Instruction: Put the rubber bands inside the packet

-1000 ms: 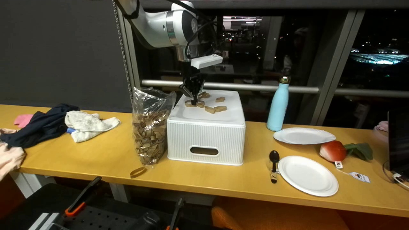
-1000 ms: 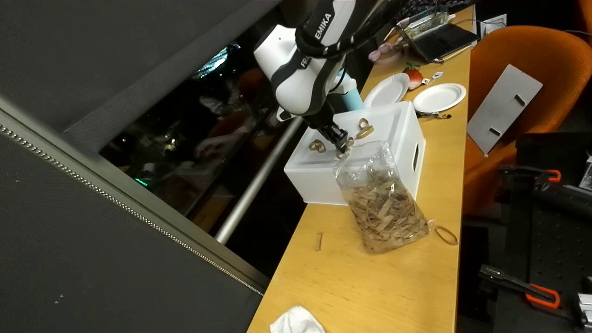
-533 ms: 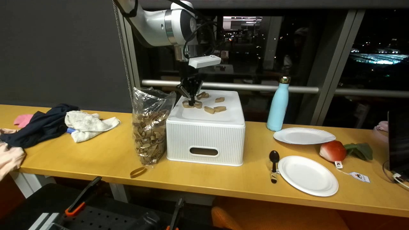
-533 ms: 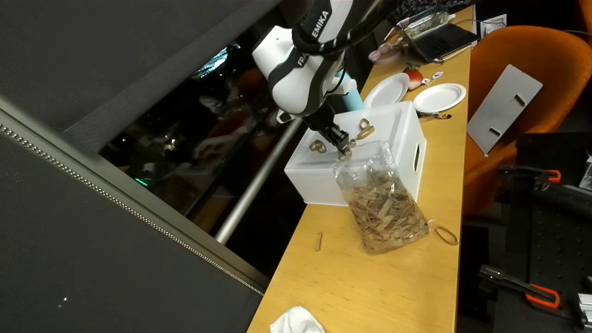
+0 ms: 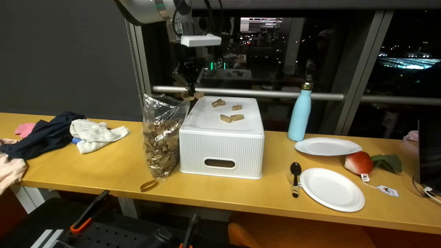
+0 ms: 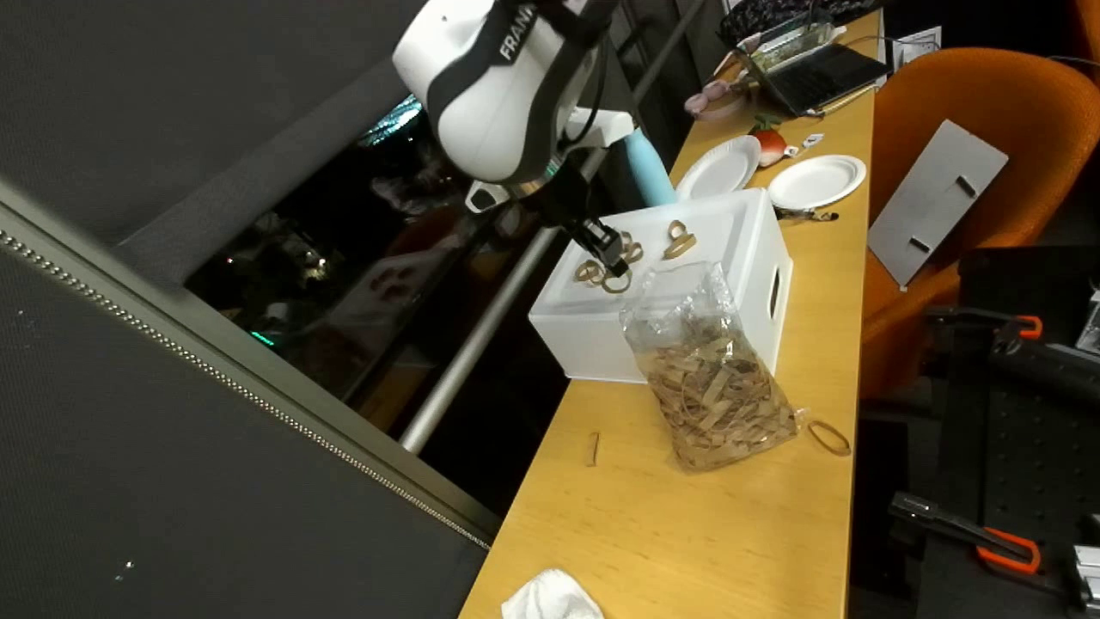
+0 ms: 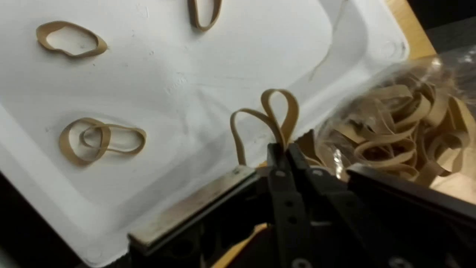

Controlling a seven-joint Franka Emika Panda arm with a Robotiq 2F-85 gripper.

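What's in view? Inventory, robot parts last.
Table: one, yellow, by window
Box: one, white, on table
Packet: one, clear, beside box
Bagged rubber bands: many, tan, in packet
Loose bands: about five, tan, on box
Stray bands: apparently two, tan, on table
Held band: one or two, tan, in jaws
Plates: two, white, on table
Bottle: one, blue, near plates
Spoon: one, dark, beside plates
Toy vegetable: one, red-white, near plates
Laptop: one, dark, on table
Clothes: several, mixed, on table
Chair: one or more, orange, beside table
Panel: one, grey, on chair
Clamps: two, black-orange, at bench
Arm: one, white-black, overhead
Jaws: one pair, black, on arm, closed
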